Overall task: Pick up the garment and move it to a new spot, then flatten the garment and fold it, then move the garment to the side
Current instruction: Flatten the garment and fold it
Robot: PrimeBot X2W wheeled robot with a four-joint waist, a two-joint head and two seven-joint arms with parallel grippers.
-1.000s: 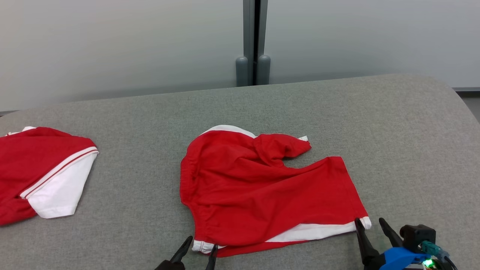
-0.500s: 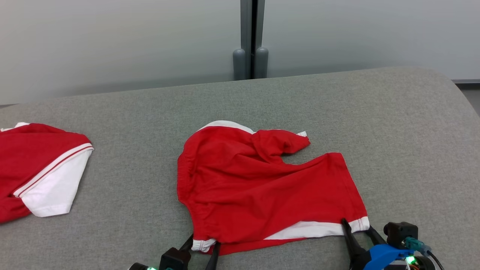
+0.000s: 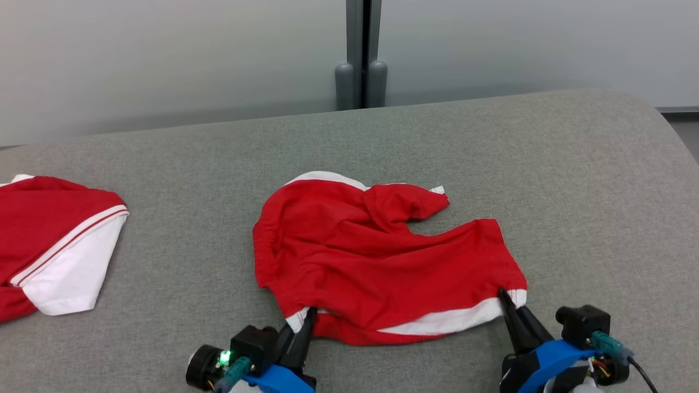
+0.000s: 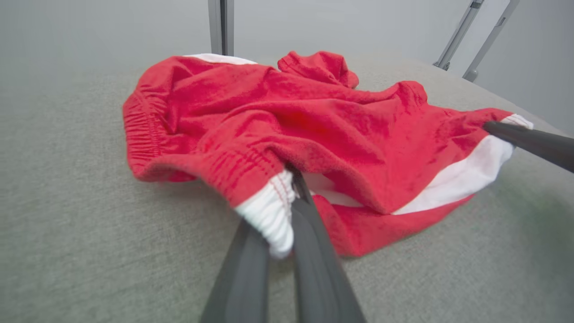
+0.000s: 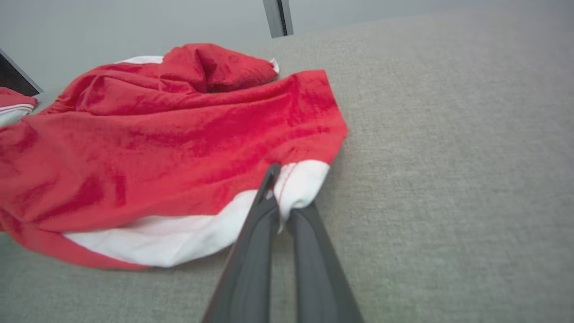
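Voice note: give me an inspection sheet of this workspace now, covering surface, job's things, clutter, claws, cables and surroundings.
Surface: grey fabric tabletop, rounded far-right corner.
Job's things: red shorts, crumpled, mid-table, one leg bunched at the far side.
Clutter: second red-and-white garment at the table's left, apart from the shorts.
Claws: left claw shut on the white waistband corner; right claw shut on the white hem corner.
Cables: dark cable at the right wrist, off the cloth.
Surroundings: pale wall panels, grey post behind.

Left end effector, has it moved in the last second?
Yes. Even allowing for camera shift, the left end effector advanced toward the grey posts and shut on a corner of the red garment.
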